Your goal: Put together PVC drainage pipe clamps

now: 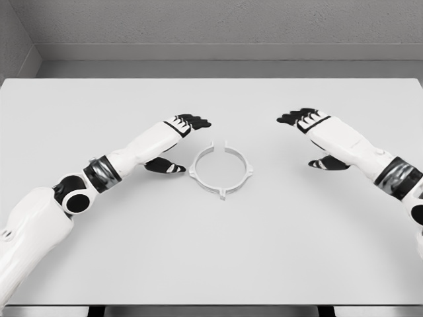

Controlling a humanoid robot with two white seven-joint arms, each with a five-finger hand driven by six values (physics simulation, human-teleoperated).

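White table [211,264], a white ring-shaped pipe clamp [221,170] flat on it near the middle.

Simulated lab bench: plain white table [211,264], bare grey walls [231,23], no furnishings.

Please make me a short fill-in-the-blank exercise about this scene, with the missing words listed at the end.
1. The white ring-shaped clamp lies on the ____.
2. The hand nearer to the clamp is the ____ hand.
3. The right hand holds ____.
4. The colour of the table is ____.

Missing words: table; left; nothing; white
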